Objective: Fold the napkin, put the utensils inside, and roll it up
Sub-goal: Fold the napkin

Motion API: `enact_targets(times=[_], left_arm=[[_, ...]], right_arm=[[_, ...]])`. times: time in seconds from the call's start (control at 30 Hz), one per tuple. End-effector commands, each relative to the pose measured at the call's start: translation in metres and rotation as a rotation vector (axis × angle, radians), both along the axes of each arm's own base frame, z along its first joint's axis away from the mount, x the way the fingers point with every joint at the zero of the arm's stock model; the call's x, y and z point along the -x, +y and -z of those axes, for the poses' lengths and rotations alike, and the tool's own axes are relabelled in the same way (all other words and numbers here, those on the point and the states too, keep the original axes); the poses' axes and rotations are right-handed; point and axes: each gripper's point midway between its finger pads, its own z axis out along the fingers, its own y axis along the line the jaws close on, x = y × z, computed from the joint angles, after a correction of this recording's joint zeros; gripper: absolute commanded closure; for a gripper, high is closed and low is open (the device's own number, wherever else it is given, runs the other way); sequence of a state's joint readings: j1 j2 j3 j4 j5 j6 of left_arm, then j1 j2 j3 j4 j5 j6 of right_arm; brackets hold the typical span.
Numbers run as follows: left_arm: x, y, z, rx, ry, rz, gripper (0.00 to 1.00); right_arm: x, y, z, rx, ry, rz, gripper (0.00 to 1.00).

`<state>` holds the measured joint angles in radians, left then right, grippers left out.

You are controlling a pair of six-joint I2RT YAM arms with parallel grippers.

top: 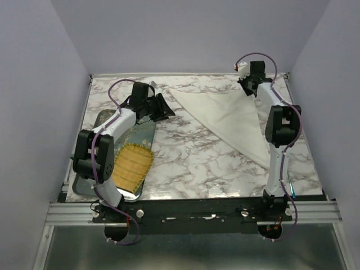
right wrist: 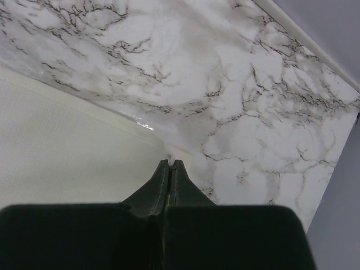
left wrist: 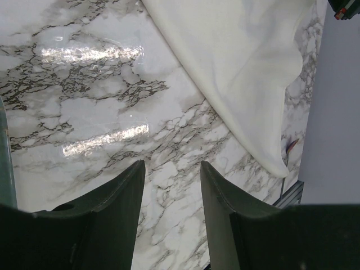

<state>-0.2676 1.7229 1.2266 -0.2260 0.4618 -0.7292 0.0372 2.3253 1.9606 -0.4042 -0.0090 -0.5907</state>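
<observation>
We're on the fold: our right gripper (right wrist: 170, 164) is pinched shut on the far corner of the napkin (top: 225, 115), a triangle at two o'clock, our left gripper (left wrist: 172, 174) hangs half-open and empty at eleven, and next, we reckon, that corner wants carrying across.

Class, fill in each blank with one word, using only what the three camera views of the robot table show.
1. The napkin lies folded into a ___ shape.
2. The right gripper is shut on a ___ of the napkin.
3. The left gripper is ___ and holds nothing.
4. The fringed mat on the tray is ___ in colour.

Missing words: triangle; corner; open; yellow
</observation>
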Motion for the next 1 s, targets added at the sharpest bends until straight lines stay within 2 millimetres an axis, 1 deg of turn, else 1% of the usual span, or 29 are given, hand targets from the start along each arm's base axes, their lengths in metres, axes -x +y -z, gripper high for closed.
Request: enact_targets(times=[0.0, 0.13, 0.37, 0.43, 0.53, 0.57, 0.73, 0.9, 0.97], left_arm=[[-0.006, 0.004, 0.002, -0.018, -0.005, -0.013, 0.47], [-0.007, 0.004, 0.002, -0.017, -0.008, -0.011, 0.47], [-0.006, 0.003, 0.004, -0.017, -0.003, -0.009, 0.47], [-0.006, 0.004, 0.005, -0.018, -0.001, -0.01, 0.47], [-0.007, 0.003, 0.005, -0.018, -0.001, -0.008, 0.47], [-0.007, 0.003, 0.005, -0.018, -0.001, -0.008, 0.47], [-0.01, 0.0, 0.004, -0.005, 0.002, -0.006, 0.47], [-0.013, -0.003, 0.006, 0.017, 0.015, -0.007, 0.47], [-0.016, -0.005, 0.003, 0.028, 0.008, -0.008, 0.47]], right_arm=[[-0.014, -0.014, -0.002, 0.02, -0.038, 0.059, 0.98], [-0.012, -0.016, -0.002, 0.028, -0.036, 0.074, 0.97], [-0.01, -0.02, 0.007, 0.042, -0.018, 0.078, 0.93], [-0.011, -0.019, 0.012, 0.045, -0.011, 0.074, 0.92], [-0.013, -0.022, 0.012, 0.057, -0.015, 0.076, 0.91], [-0.013, -0.022, 0.016, 0.058, -0.01, 0.078, 0.91], [-0.015, -0.024, 0.02, 0.073, -0.006, 0.081, 0.9], [-0.017, -0.027, 0.02, 0.082, -0.009, 0.086, 0.88], [-0.018, -0.027, 0.021, 0.078, -0.008, 0.083, 0.86]])
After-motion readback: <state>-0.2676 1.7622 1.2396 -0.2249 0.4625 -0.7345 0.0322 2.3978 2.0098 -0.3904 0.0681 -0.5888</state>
